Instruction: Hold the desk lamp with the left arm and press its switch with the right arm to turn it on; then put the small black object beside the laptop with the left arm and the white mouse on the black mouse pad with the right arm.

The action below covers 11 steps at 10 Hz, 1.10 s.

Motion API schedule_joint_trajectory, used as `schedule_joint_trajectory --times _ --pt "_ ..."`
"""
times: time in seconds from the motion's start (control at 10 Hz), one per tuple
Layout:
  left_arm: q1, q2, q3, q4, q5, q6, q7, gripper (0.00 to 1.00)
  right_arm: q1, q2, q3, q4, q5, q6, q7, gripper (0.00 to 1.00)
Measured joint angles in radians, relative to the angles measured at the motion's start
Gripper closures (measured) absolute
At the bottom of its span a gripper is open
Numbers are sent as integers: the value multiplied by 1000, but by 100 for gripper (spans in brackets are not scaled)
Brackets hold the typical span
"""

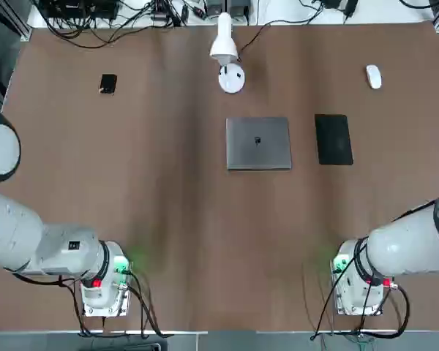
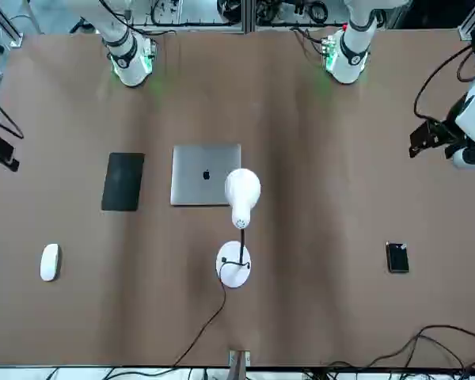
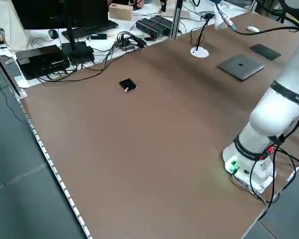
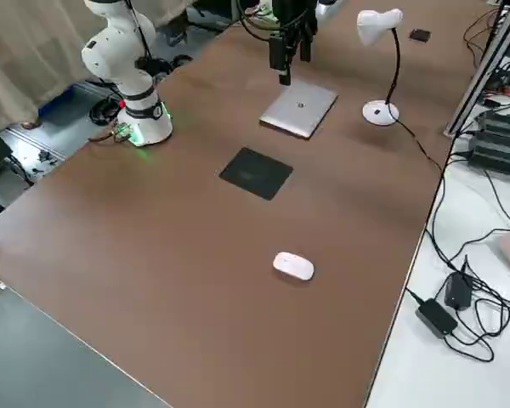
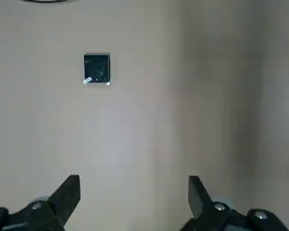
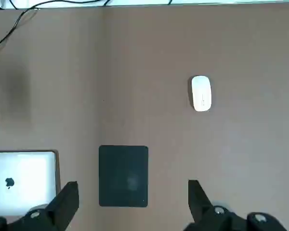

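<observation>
Both arms parked near, nothing held.
Left gripper (image 5: 134,197) and right gripper (image 6: 133,202) fingers spread; lamp (image 1: 227,55) far centre, laptop (image 1: 258,142) mid-table, pad (image 1: 333,139) right of it, mouse (image 1: 373,76) far right, black object (image 1: 108,83) far left.

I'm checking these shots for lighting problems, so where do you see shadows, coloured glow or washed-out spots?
Top view: green glow on the table beside both arm bases, and a soft dark band running down left of the laptop. Front view: the same green glow near the bases. Right side view: the lamp casts only a faint shadow. Right wrist view: the mouse looks bright but keeps its outline.
</observation>
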Motion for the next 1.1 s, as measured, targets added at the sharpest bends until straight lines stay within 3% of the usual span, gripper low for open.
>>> schedule_joint_trajectory --times 0.7,0.9,1.1 --pt "-5 16 -7 6 0 1 15 1 43 39 7 -32 5 3 0 0" --pt "-50 85 -41 22 -5 28 19 1 102 105 9 -39 16 51 3 0" --pt "-127 218 -90 60 -9 133 -2 0 136 198 10 -64 141 163 5 1"
